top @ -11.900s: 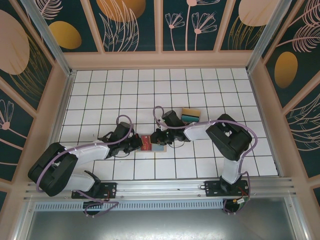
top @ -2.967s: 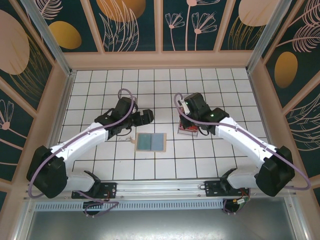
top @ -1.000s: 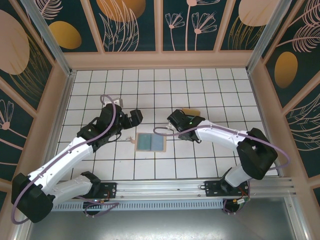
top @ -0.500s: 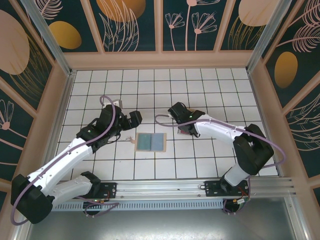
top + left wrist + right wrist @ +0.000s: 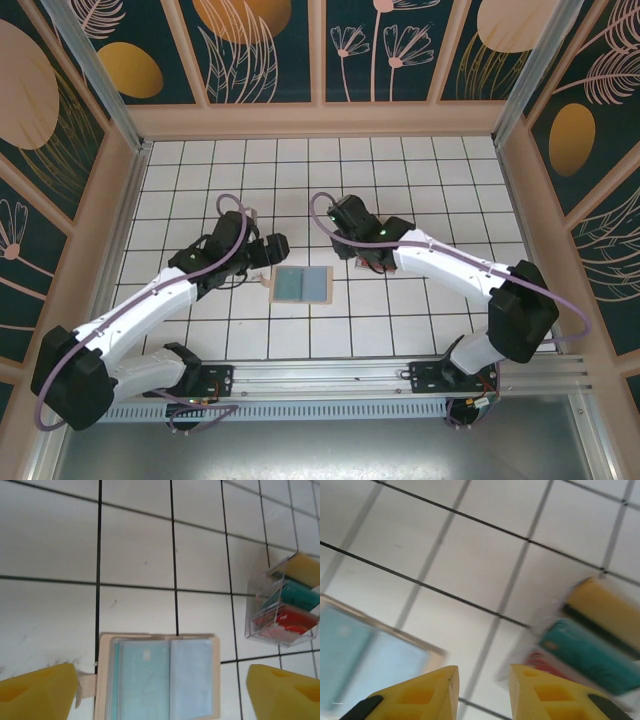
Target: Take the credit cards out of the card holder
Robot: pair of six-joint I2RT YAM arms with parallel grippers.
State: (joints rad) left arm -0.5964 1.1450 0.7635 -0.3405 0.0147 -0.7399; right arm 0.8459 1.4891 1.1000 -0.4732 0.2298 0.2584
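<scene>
The tan card holder [image 5: 302,285] lies open and flat on the white tiles, with a light blue credit card [image 5: 145,677] showing under its clear sleeves and the side tab [image 5: 86,694] on its left. My left gripper [image 5: 160,672] hovers over the holder [image 5: 157,640], jaws wide open on either side of it, empty; from above, the left gripper [image 5: 266,250] sits just left of it. My right gripper [image 5: 482,675] is open by a narrow gap, empty, over bare tile between the holder [image 5: 365,650] and a fanned pile of yellow, teal and red cards [image 5: 592,652].
The card pile [image 5: 285,602] lies one tile right of the holder; from above the right arm covers most of the pile [image 5: 362,264]. Wooden walls [image 5: 320,120] enclose the tiled floor. Both arm bases stand at the near edge.
The left gripper has risen off the holder and opened wide. The right gripper has swung forward and right toward the card pile, its jaws parting a little.
</scene>
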